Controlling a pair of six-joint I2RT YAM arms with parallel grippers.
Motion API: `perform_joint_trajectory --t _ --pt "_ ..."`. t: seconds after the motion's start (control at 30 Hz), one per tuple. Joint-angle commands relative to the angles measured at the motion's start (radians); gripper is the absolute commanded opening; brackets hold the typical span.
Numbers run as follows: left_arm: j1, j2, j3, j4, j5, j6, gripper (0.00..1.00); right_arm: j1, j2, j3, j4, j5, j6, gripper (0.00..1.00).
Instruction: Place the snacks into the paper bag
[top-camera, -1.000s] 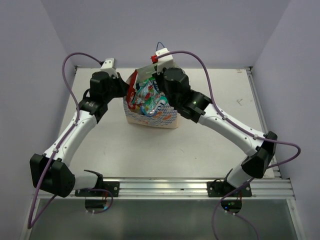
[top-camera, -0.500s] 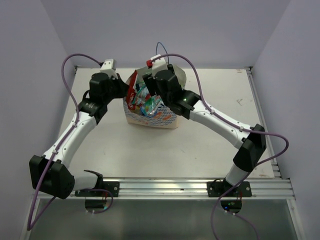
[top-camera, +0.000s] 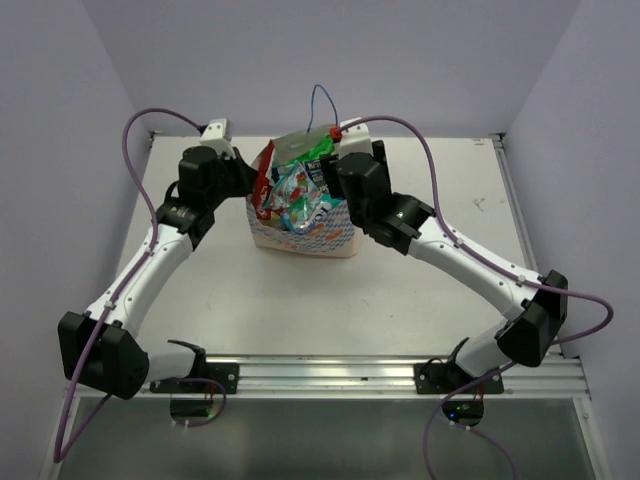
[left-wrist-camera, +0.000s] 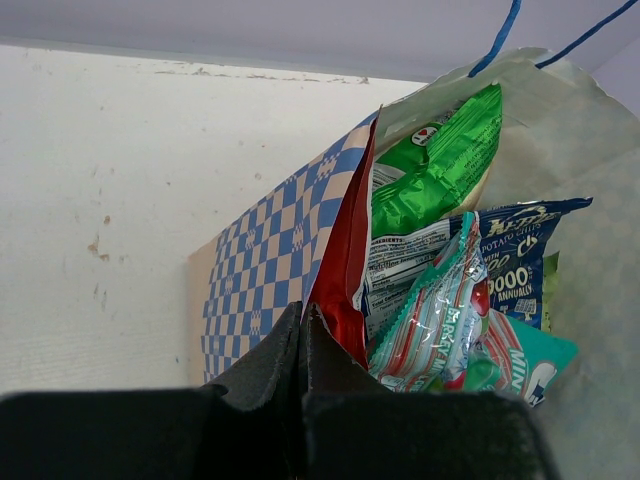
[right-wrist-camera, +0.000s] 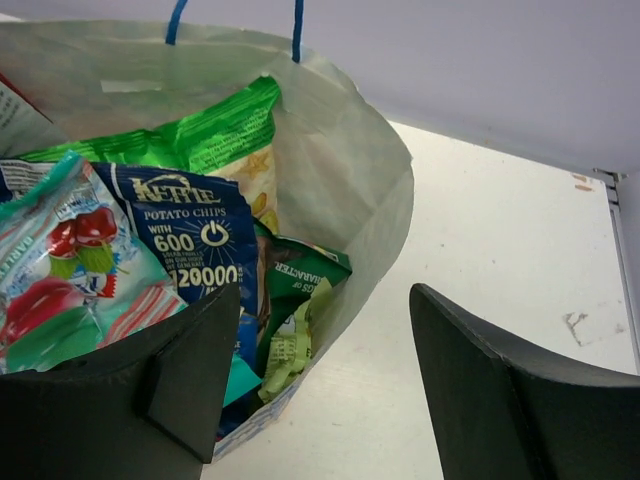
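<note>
The paper bag (top-camera: 312, 240) stands upright mid-table with its mouth open and its blue handle (right-wrist-camera: 178, 18) up. Inside it lie the snacks: a red packet (left-wrist-camera: 345, 262), a green-white chip bag (right-wrist-camera: 222, 128), a dark blue packet (right-wrist-camera: 190, 240), a colourful candy packet (right-wrist-camera: 70, 275), a dark green packet (right-wrist-camera: 300, 272) and a small yellow-green sachet (right-wrist-camera: 296, 340). My left gripper (left-wrist-camera: 302, 312) is shut on the bag's left rim, beside the red packet. My right gripper (right-wrist-camera: 325, 345) is open and empty over the bag's right rim, one finger over the inside and one over the table.
The white table (top-camera: 430, 200) is boxed in by lilac walls at the back and both sides. An aluminium rail (top-camera: 330, 372) runs along the near edge by the arm bases. Purple cables (top-camera: 420, 150) loop above both arms.
My right gripper went from shut to open and drew back from over the bag's mouth towards its right rim. The left arm and the bag stayed put.
</note>
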Motion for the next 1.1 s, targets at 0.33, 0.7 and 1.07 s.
perform_joint_trajectory --t 0.33,0.7,1.07 --pt "0.000 -0.049 0.003 0.037 0.004 -0.008 0.00 -0.046 0.068 -0.034 -0.003 -0.020 0.118 0.56" --pt "0.000 -0.065 -0.018 0.036 -0.024 -0.025 0.00 -0.063 0.080 -0.014 -0.068 -0.053 0.149 0.00" --pt "-0.003 -0.175 -0.095 0.028 -0.108 -0.117 0.00 -0.037 -0.039 0.046 -0.210 -0.023 0.155 0.00"
